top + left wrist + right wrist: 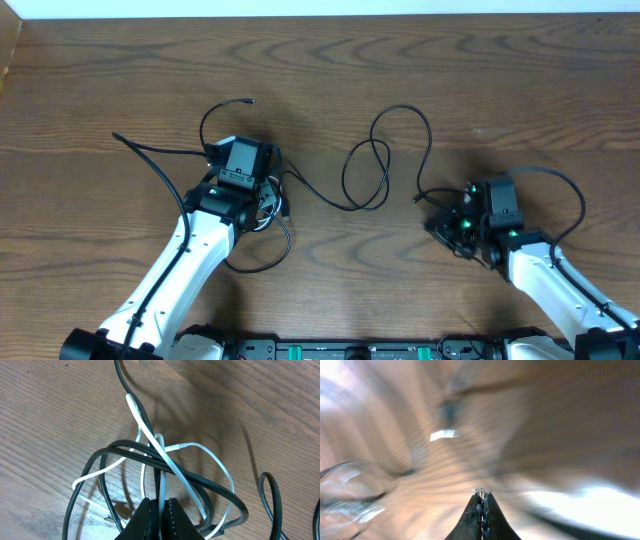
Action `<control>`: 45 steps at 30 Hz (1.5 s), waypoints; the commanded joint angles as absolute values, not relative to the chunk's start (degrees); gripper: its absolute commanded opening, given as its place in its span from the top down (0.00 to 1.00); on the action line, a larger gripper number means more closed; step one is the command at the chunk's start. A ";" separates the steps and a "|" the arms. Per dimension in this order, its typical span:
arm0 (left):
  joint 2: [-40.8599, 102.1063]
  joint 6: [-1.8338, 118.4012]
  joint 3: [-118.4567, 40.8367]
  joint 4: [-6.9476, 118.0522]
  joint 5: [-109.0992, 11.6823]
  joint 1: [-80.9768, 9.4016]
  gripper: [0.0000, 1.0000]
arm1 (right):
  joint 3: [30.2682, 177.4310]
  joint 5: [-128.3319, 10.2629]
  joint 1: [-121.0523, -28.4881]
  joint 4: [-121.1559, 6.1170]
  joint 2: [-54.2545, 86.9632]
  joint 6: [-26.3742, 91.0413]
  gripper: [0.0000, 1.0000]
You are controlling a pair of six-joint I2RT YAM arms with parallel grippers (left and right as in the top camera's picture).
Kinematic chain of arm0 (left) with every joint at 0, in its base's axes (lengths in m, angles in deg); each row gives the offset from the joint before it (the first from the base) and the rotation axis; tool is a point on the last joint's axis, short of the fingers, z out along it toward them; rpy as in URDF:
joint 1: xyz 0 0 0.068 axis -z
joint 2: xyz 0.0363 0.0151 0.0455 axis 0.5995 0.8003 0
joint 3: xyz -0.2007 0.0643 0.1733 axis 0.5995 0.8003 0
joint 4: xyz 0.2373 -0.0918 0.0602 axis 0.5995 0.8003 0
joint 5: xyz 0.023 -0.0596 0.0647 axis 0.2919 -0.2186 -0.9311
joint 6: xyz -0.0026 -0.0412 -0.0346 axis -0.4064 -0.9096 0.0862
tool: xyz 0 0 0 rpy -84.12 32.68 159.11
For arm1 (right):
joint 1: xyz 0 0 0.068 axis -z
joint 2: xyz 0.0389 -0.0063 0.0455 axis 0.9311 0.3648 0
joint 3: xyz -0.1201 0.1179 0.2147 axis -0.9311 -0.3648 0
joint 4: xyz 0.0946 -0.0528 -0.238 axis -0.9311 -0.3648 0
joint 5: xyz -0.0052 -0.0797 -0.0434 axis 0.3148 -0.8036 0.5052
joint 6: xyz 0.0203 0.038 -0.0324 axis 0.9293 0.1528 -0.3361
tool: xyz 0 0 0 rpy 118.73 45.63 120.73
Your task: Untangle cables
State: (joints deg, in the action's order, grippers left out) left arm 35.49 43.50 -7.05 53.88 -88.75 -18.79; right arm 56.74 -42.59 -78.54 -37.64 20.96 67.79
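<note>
Clenching the left claw (160, 502) on a strand of the white cable (150, 440), right where it is threading up through the loops of the black cable (365, 207) bunched above the table (500, 60). Holding the right claw (481, 494) pressed fully together, fingertip against fingertip, its view being too blurred for telling whether anything is pinched. Leaving the black cable running rightward from that tangle in loose open loops across the middle of the table, its far end lying near the right claw.
</note>
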 commanded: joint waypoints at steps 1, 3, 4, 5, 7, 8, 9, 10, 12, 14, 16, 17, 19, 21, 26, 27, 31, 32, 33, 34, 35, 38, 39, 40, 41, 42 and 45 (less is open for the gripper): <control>35.70 43.24 -6.13 53.77 -90.52 -19.03 0.92 | 64.06 -26.89 -78.78 -36.05 20.80 67.00 0.99; 35.70 43.26 -6.13 53.77 -90.52 -19.03 0.92 | 66.22 -28.38 -78.74 -36.00 20.80 65.38 0.99; 35.70 43.26 -6.13 53.77 -90.52 -19.03 0.92 | 66.86 -31.07 -78.72 -36.05 20.80 64.16 0.99; 35.70 43.26 -6.13 53.79 -90.52 -19.03 0.92 | 67.05 -34.33 -78.72 -36.07 20.80 63.28 0.99; 35.70 43.26 -6.13 53.79 -90.52 -19.03 0.92 | 67.03 -42.48 -78.72 -37.33 20.87 63.15 0.99; 35.70 43.26 -6.13 53.79 -90.52 -19.03 0.92 | 67.03 -49.28 -78.72 -39.56 20.91 63.17 0.99; 35.70 43.26 -6.13 53.79 -90.52 -19.03 0.93 | 67.03 -52.18 -78.72 -41.07 20.91 63.17 0.99; 35.70 43.26 -6.13 53.79 -90.52 -19.03 0.92 | 67.03 -53.95 -78.72 -42.36 20.91 63.15 0.99; 35.70 43.26 -6.13 53.77 -90.52 -19.03 0.92 | 66.99 -56.73 -78.72 -45.60 20.96 63.15 0.99; 35.70 43.26 -6.13 53.77 -90.52 -19.03 0.92 | 66.73 -58.19 -78.74 -48.42 21.02 63.15 0.99; 35.70 43.26 -6.13 53.75 -90.52 -19.03 0.92 | 65.98 -58.61 -78.78 -50.49 21.30 63.15 0.99; 35.70 43.26 -6.13 53.77 -90.52 -19.03 0.92 | 65.30 -58.59 -78.80 -50.95 21.61 63.15 0.99; 35.70 43.26 -6.13 53.75 -90.52 -19.03 0.92 | 63.67 -58.63 -78.82 -50.82 22.18 63.15 0.99; 35.70 43.26 -6.13 53.77 -90.52 -19.03 0.92 | 61.70 -58.67 -78.82 -50.06 23.10 63.17 0.99; 35.70 43.26 -6.13 53.77 -90.52 -19.03 0.92 | 58.44 -58.78 -78.76 -45.75 25.20 64.31 0.99; 35.70 43.26 -6.13 53.77 -90.52 -19.03 0.92 | 58.42 -58.81 -78.76 -45.73 25.35 64.68 0.99; 35.70 43.26 -6.13 53.77 -90.52 -19.03 0.92 | 58.53 -57.80 -78.76 -45.25 25.33 64.66 0.99; 35.70 43.26 -6.13 53.77 -90.52 -19.03 0.92 | 58.77 -55.35 -78.76 -45.27 25.26 64.64 0.99; 35.70 43.26 -6.13 53.77 -90.52 -19.03 0.92 | 59.25 -51.13 -78.76 -45.12 25.09 64.44 0.99; 35.70 43.26 -6.13 53.77 -90.52 -19.03 0.92 | 59.95 -45.95 -78.76 -44.53 24.93 63.33 0.99; 35.70 43.24 -6.13 53.77 -90.52 -19.03 0.92 | 60.76 -41.67 -78.78 -43.91 24.74 62.41 0.98; 35.70 43.26 -6.13 53.75 -90.52 -19.03 0.92 | 64.45 -29.67 -78.89 -43.08 24.54 59.48 0.90; 35.70 43.24 -6.13 53.75 -90.52 -19.03 0.92 | 66.03 -26.46 -79.15 -43.10 24.54 57.84 0.87; 35.70 43.24 -6.13 53.75 -90.52 -19.03 0.92 | 67.91 -24.10 -79.83 -43.17 24.54 56.00 0.82; 35.70 43.24 -6.13 53.75 -90.52 -19.03 0.92 | 69.15 -23.46 -80.53 -43.24 24.54 55.00 0.76; 35.70 43.24 -6.13 53.75 -90.52 -19.03 0.92 | 70.33 -23.53 -81.32 -43.30 24.54 53.95 0.70; 35.70 43.24 -6.13 53.75 -90.52 -19.03 0.92 | 72.78 -29.63 -84.14 -42.25 24.54 52.62 0.42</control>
